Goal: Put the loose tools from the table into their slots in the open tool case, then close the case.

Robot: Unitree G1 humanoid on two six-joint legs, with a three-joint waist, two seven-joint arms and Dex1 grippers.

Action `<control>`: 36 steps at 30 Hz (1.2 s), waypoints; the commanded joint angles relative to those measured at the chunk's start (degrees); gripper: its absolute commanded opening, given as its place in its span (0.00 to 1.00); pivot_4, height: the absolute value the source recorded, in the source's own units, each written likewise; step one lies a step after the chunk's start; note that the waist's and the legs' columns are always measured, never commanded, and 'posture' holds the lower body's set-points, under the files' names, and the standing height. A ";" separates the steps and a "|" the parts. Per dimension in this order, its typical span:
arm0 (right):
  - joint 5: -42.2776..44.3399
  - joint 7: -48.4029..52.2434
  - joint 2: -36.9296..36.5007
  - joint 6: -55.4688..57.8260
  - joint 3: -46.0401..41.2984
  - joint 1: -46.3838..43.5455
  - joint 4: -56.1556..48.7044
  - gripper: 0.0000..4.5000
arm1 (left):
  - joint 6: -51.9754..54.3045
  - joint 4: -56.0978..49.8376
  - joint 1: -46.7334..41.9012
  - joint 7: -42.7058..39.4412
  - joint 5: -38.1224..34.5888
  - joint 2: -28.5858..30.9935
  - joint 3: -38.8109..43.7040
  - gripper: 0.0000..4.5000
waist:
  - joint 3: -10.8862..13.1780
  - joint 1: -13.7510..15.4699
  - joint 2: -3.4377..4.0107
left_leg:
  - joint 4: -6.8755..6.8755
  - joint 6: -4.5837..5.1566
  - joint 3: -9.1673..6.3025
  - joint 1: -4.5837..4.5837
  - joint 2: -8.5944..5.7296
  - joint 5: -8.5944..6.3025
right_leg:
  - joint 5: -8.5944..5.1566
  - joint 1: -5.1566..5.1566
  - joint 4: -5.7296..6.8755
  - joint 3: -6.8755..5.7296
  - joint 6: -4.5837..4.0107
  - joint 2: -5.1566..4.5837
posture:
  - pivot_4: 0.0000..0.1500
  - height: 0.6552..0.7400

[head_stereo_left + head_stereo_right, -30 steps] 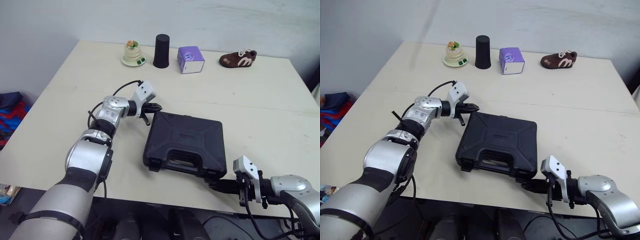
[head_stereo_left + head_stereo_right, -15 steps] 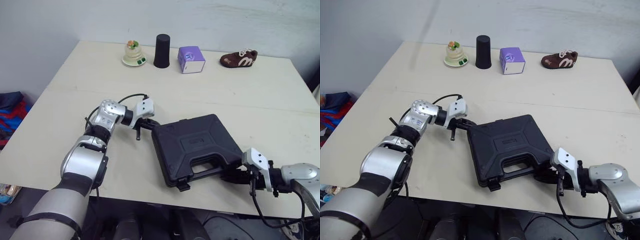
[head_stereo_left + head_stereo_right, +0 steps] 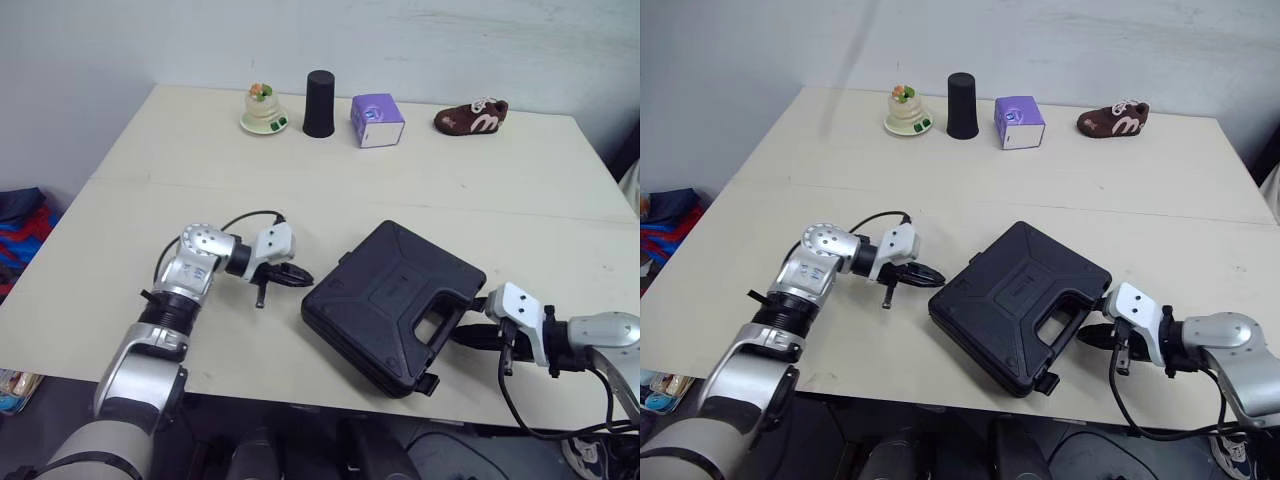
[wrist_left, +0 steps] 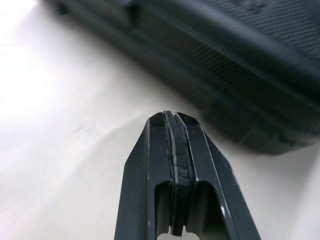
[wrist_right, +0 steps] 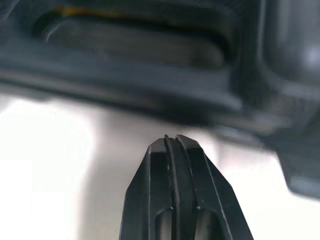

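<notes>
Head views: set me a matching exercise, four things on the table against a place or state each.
Things:
1. case
2. shoe
3. purple box
4. left gripper

Places or states:
A. between the cylinder and the shoe
B. shut and empty, beside the case's left corner
C. closed, lying flat
D. right end of the far row

Pairs: 1-C, 2-D, 3-A, 4-B.
</notes>
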 commanded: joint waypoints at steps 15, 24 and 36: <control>6.37 -15.88 10.26 14.02 -18.26 8.58 -11.72 0.00 | 1.24 23.37 -25.90 18.06 -3.95 -33.59 -4.44 0.01 | 0.00 -0.28 0.07 | -0.01 0.05 0.01 0.04 -0.16 -0.02 | -0.01 0.07 -0.15 0.42 0.19 0.15 | 1.00 0.98; 7.18 -19.29 13.67 15.73 -17.35 10.08 -14.66 0.00 | -10.04 34.89 -23.86 13.41 8.56 -36.17 -15.18 0.01 | -0.03 -0.11 0.14 | -0.29 0.02 -0.02 0.04 -0.21 0.00 | -0.03 -0.01 -0.30 0.47 0.19 0.20 | 1.00 0.98; 8.57 -21.60 16.35 16.87 -14.20 5.76 -15.24 0.00 | -7.86 38.24 -21.07 18.55 13.66 -36.99 -17.68 0.01 | -1.15 0.01 -0.73 | -0.14 0.76 -0.05 0.17 -0.23 -0.47 | 0.06 0.40 -0.62 0.43 0.32 0.08 | 1.00 0.98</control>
